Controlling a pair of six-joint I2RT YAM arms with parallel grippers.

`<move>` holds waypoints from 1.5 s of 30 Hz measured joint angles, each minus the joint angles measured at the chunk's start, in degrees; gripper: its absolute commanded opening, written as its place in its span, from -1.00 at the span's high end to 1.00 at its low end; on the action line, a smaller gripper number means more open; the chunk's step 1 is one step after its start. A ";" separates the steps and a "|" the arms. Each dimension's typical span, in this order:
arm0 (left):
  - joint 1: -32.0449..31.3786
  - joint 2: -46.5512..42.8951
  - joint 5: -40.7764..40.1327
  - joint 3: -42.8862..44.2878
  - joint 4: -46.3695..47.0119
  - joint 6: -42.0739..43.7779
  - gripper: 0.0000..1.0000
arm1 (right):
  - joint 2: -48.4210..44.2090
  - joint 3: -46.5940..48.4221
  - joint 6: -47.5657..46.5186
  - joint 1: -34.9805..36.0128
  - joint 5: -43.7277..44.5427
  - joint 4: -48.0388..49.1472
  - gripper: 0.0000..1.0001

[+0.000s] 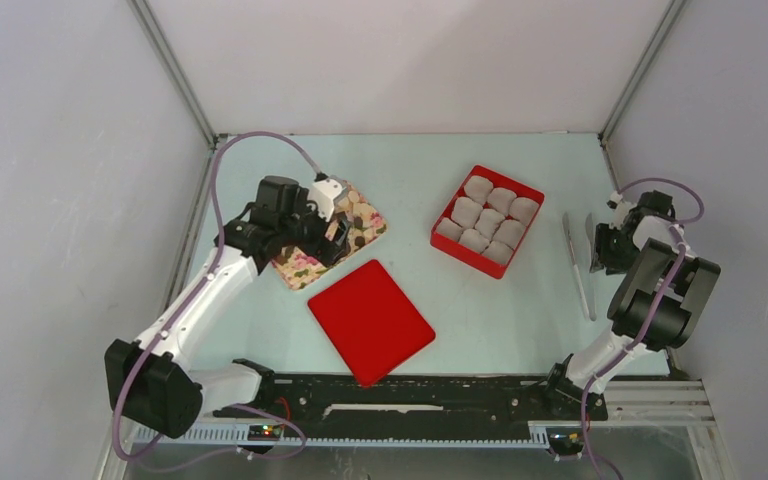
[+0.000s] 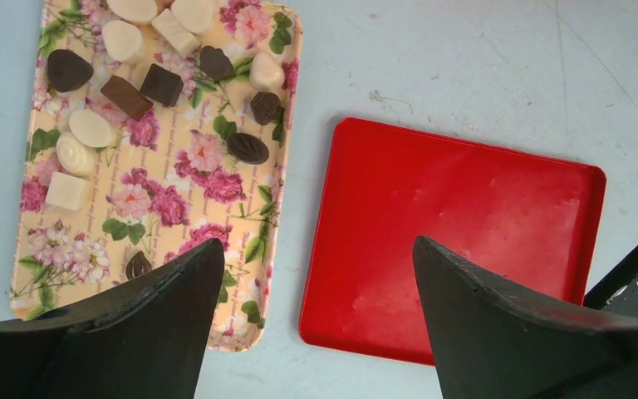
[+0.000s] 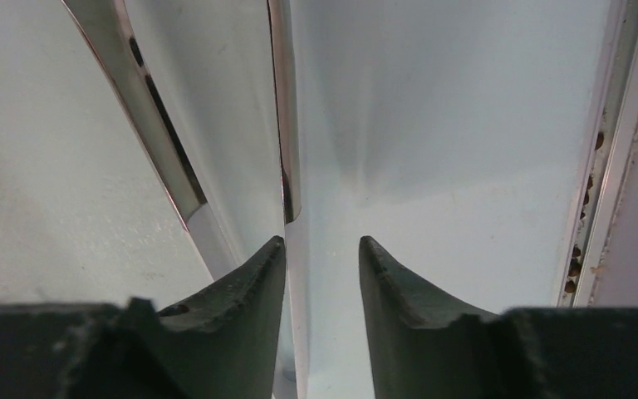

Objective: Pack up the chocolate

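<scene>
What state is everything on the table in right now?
Chocolates: loose on the flowered tray, none packed.
Box: open, no chocolate seen in its paper cups.
Lid: off, flat on the table.
Tongs: lying on the table.
Left gripper: open, above tray and lid.
Right gripper: open, over the tongs.

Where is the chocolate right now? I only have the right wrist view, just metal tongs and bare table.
Observer: The chocolate lies loose on a flowered tray, below the left gripper.
Operator: Is that gripper holding a piece?
Observer: No, it is open and empty; a red lid lies flat beside the tray.
Operator: Anything packed?
Observer: The top view shows a red box filled with white paper cups, and no chocolate shows in them.
</scene>
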 measured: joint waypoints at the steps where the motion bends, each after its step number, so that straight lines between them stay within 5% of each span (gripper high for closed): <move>1: -0.39 0.42 -0.04 0.28 -0.04 0.15 -0.78 | 0.17 -0.13 -0.26 0.00 0.02 0.11 0.29; 6: -2.84 2.12 -0.04 1.55 -0.55 1.36 -0.78 | 0.42 -1.99 -0.94 0.00 -0.11 0.76 0.43; 12: -8.37 4.98 -0.46 6.47 -1.01 4.07 -0.76 | 0.87 -3.13 -1.36 -0.04 -1.01 0.48 1.00; 17: -15.23 8.90 -0.98 13.49 -1.29 9.53 -0.72 | -1.42 -3.74 -2.51 -0.24 -1.09 -1.07 1.00; 22: -22.32 12.50 -2.80 20.11 -3.87 17.49 -0.67 | -14.29 -3.74 -6.47 1.29 -2.54 -6.40 1.00; 28: -29.53 16.52 -1.53 30.53 -9.99 26.47 -0.52 | -28.06 -1.01 -13.44 18.93 -4.72 -12.92 1.00; 33: -30.23 19.06 0.59 37.70 -11.39 30.71 -0.48 | -30.03 0.63 -17.31 34.45 -7.78 -18.82 1.00; 45: -34.73 21.18 -1.20 34.49 -12.81 36.89 -0.35 | -28.52 1.42 -18.84 52.06 -6.84 -24.79 1.00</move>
